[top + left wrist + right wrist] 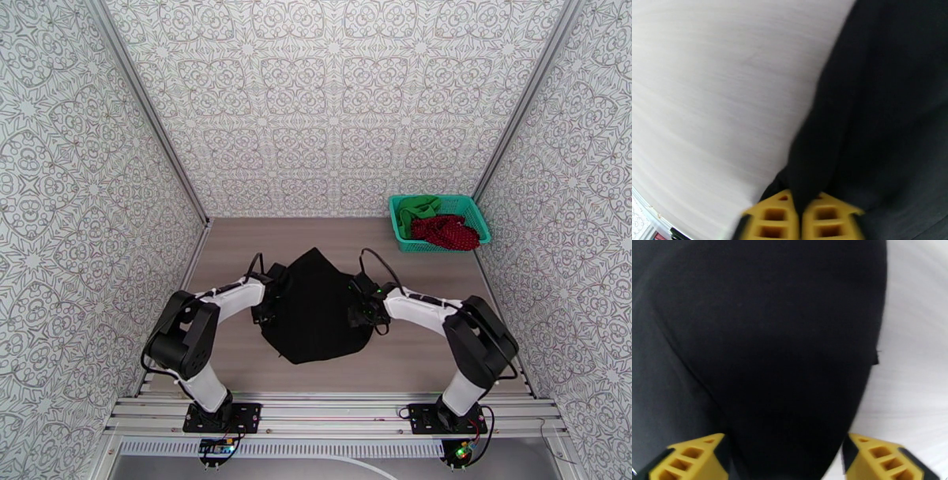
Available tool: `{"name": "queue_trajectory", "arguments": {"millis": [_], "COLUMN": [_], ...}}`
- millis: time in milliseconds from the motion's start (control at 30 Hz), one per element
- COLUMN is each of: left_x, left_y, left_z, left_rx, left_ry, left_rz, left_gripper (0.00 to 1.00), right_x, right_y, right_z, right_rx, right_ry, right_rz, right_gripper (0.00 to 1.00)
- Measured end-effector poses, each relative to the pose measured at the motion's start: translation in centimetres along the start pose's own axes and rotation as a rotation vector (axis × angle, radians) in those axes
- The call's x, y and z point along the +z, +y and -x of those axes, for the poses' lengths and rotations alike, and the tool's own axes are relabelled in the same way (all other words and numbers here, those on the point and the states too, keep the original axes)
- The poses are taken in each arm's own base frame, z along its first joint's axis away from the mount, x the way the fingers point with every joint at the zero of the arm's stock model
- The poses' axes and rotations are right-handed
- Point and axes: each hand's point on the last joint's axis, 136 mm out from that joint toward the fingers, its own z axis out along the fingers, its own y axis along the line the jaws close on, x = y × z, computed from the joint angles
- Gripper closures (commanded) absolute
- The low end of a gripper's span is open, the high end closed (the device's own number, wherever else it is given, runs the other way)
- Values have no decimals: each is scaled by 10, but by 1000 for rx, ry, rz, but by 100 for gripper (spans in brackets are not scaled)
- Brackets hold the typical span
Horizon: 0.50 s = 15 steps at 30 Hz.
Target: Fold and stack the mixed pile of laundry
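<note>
The black garment (316, 308) lies spread on the table between my two arms. My left gripper (272, 296) sits at its left edge; in the left wrist view the yellow fingertips (774, 215) are pressed together on a raised fold of the black cloth (884, 98). My right gripper (359, 304) is at the garment's right edge. Its jaws (786, 457) stand wide apart with a bulge of black cloth (770, 338) between the yellow fingers (695, 455). The green garment (415, 209) and the dotted dark red garment (446, 230) lie in the teal basket.
The teal mesh basket (395, 225) stands at the table's far right corner. Patterned walls enclose the table on three sides. Bare wood tabletop (237, 245) shows around the black garment.
</note>
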Motion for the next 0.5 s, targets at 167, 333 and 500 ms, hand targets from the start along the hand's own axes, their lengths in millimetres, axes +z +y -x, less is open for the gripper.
{"name": "queue_trajectory", "arguments": {"millis": [167, 333, 500], "left_x": [-4, -10, -17], "left_y": [0, -1, -18], "left_z": [-6, -32, -62], "left_rx": [-22, -24, 13], "left_ry": [-78, -98, -76], "left_rz": [-30, -80, -149], "left_gripper": [100, 100, 100], "right_x": [-10, -30, -34], "right_y": [7, 9, 24], "right_z": [50, 130, 205], "right_rx": [-29, -53, -132], "right_ry": [-75, -222, -340], "right_rz": [-24, -12, 85], "right_gripper": [100, 100, 100]}}
